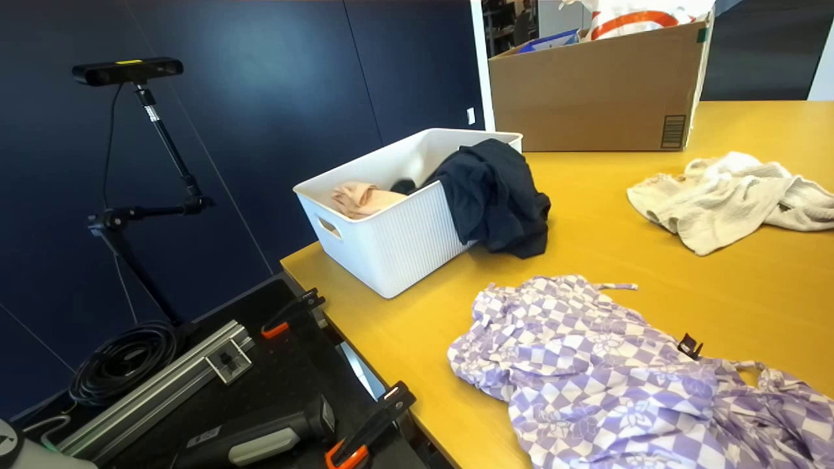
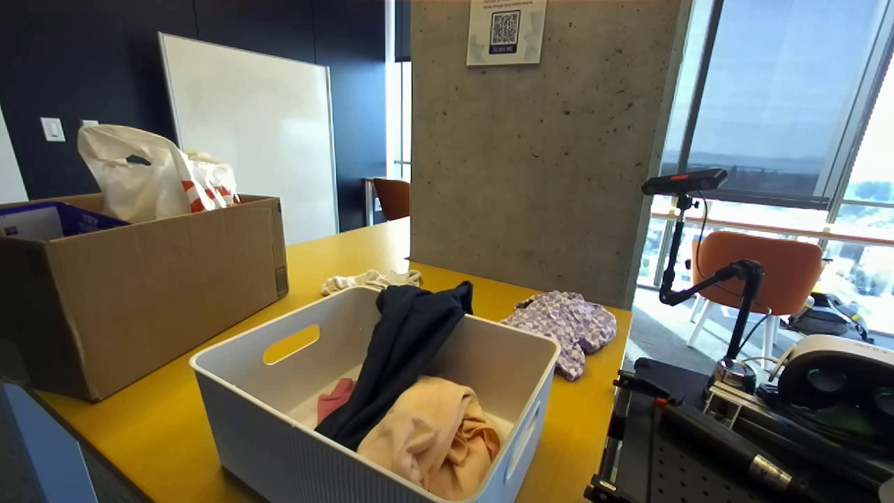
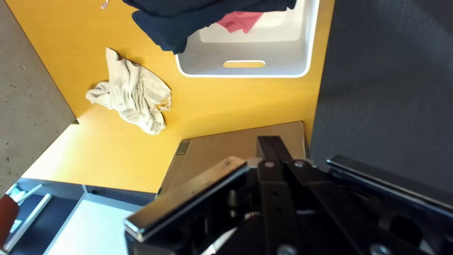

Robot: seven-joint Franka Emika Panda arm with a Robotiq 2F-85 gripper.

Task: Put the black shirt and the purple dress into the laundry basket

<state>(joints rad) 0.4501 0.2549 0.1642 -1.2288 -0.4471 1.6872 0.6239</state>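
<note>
Hand (image 3: 271, 147) stood together, empty. Black shirt (image 1: 495, 195) straddled right rim of basket (image 1: 401, 254) in exterior view; outer folds likely needed pinching, lifting inward (purple dress (image 1: 606, 378) could wait).

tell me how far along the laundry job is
Partly done: the black shirt is partly inside the laundry basket, the rest hanging outside over its rim. Nothing in hand: the pincer looks shut, with no cloth visible in it. Left: the purple dress, which lies on the table, and probably tucking in the shirt's overhang.
</note>
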